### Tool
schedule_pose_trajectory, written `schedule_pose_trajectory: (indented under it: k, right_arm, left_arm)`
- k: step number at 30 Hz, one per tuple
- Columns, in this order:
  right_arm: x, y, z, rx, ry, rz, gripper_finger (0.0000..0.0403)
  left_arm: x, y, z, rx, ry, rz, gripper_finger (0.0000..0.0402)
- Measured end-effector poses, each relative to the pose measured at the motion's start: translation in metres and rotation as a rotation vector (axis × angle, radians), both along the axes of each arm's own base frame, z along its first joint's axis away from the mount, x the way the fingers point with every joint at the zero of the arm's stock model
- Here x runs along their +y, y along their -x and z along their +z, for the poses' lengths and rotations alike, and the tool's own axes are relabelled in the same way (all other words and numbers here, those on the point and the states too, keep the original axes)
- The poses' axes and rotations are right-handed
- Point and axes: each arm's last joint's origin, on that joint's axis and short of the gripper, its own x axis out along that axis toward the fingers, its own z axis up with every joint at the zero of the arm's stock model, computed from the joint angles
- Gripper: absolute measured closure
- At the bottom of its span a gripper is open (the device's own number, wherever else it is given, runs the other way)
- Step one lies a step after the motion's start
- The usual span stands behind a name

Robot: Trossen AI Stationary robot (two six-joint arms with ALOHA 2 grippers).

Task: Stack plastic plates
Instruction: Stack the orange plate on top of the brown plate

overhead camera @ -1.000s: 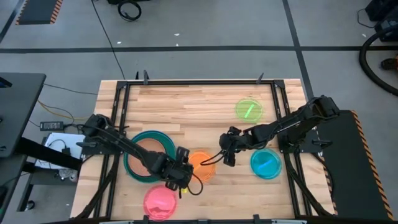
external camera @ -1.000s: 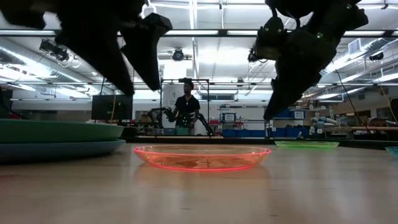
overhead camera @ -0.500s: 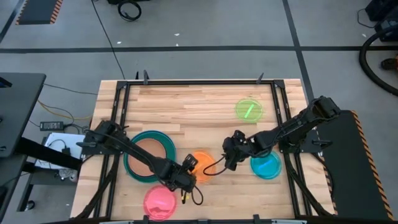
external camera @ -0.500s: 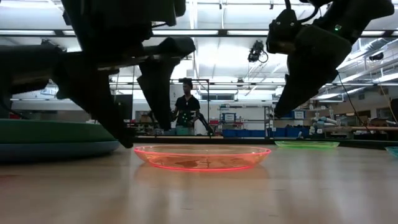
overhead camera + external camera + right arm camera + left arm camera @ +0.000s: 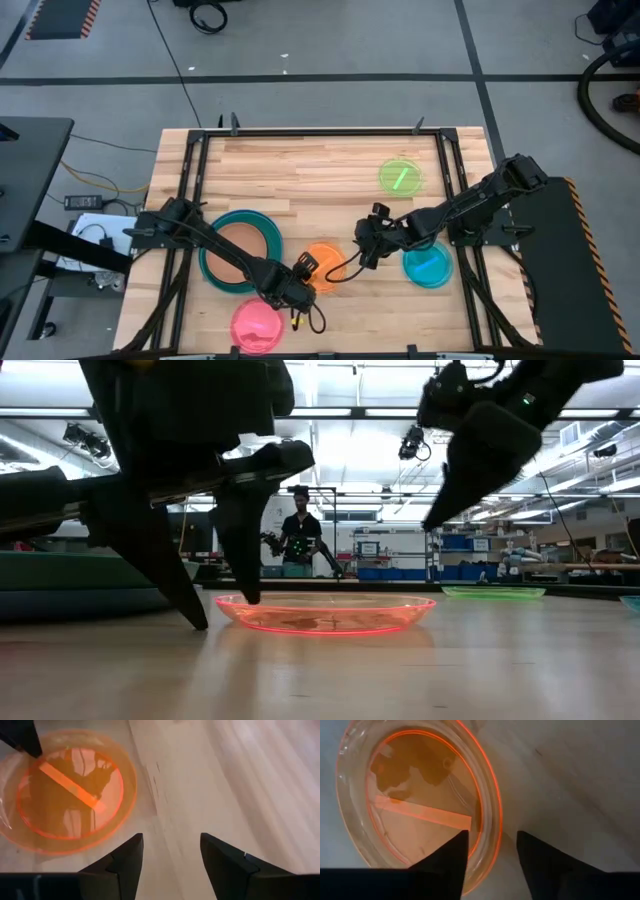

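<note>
Near the table's front centre, the small round translucent orange plastic plate (image 5: 325,266), apparently light, stiff and slippery, lies flat with the open left gripper (image 5: 490,852) straddling its raised rim, the likeliest hold, while the open right gripper (image 5: 170,851) hovers beside it

Wooden plank table (image 5: 300,165) with black frame rails, five plate positions on its surface.

The stack of large plates (image 5: 240,250) lies left of centre, a tan-brown plate uppermost inside a teal rim. The orange plate (image 5: 326,266) lies at centre, just right of the stack. The pink plate (image 5: 256,325) sits at the near edge. The cyan plate (image 5: 428,265) lies to the right; the green plate (image 5: 400,176) lies farther back on the right, well apart from the others.
</note>
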Motion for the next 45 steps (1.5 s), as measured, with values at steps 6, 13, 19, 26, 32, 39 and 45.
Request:
schedule_pose_trajectory:
  k: [6, 13, 19, 26, 32, 39, 45]
  right_arm:
    - [-0.003, -0.013, 0.019, -0.028, 0.061, 0.069, 0.0198]
    - [-0.013, -0.023, 0.034, -0.049, 0.142, 0.084, 0.0198]
    - [-0.024, -0.027, 0.041, -0.022, 0.266, 0.086, 0.0198]
    - [-0.044, -0.032, 0.050, -0.027, 0.451, -0.039, 0.0198]
    - [-0.063, -0.036, 0.057, -0.055, 0.593, -0.197, 0.0198]
    - [-0.077, -0.046, 0.064, -0.121, 0.559, -0.138, 0.0198]
    - [-0.087, -0.053, 0.067, -0.200, 0.443, -0.032, 0.0198]
  left_arm:
    - [0.000, 0.000, -0.001, 0.005, -0.004, -0.003, 0.0304]
    - [0.002, -0.001, -0.002, -0.013, -0.004, 0.047, 0.0392]
    - [0.000, 0.004, 0.004, -0.031, -0.069, 0.064, 0.0393]
    - [-0.004, 0.009, 0.040, -0.064, -0.012, 0.205, 0.0395]
    - [-0.015, 0.023, 0.071, -0.074, 0.013, 0.324, 0.0396]
    - [-0.020, 0.052, 0.078, -0.018, -0.017, 0.563, 0.0395]
    - [-0.035, 0.079, 0.080, -0.009, -0.055, 0.659, 0.0395]
